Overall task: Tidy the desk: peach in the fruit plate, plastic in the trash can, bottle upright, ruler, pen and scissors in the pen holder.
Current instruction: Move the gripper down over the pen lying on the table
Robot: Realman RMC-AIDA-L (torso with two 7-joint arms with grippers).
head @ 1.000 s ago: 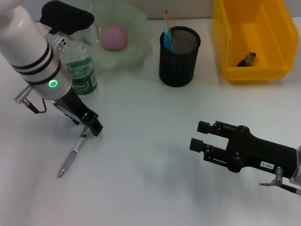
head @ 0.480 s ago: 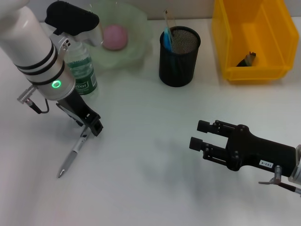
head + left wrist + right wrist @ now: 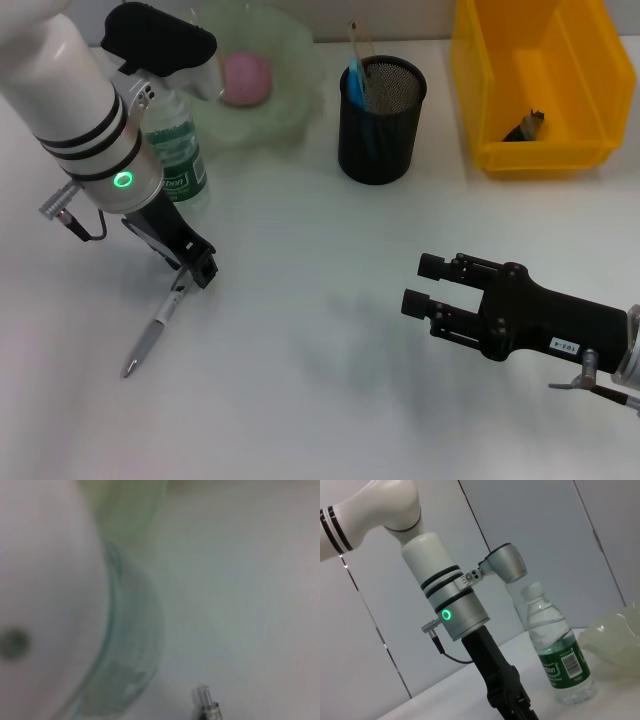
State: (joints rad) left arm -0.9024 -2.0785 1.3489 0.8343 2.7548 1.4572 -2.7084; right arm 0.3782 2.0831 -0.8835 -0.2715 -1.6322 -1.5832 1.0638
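A silver pen [image 3: 153,328] lies slanted on the white desk at the left. My left gripper [image 3: 198,267] is down at the pen's upper end [image 3: 205,707], touching or just above it. Just behind that arm the bottle [image 3: 176,152] stands upright, and it shows again past the left gripper [image 3: 512,700] as a green-labelled bottle [image 3: 561,652]. In the green fruit plate [image 3: 290,110] lies the pink peach [image 3: 245,78]. The black mesh pen holder [image 3: 380,125] holds blue-handled scissors [image 3: 357,80] and a clear ruler [image 3: 357,38]. My right gripper [image 3: 424,285] hovers open and empty at the front right.
A yellow bin [image 3: 470,90] stands at the back right with a dark scrap of plastic [image 3: 525,127] inside. Bare white desk stretches between the two arms. A cable [image 3: 75,225] hangs off the left wrist.
The left arm has shifted slightly to the right and back at its upper part. The pen lies where it was. The right arm has hardly moved.
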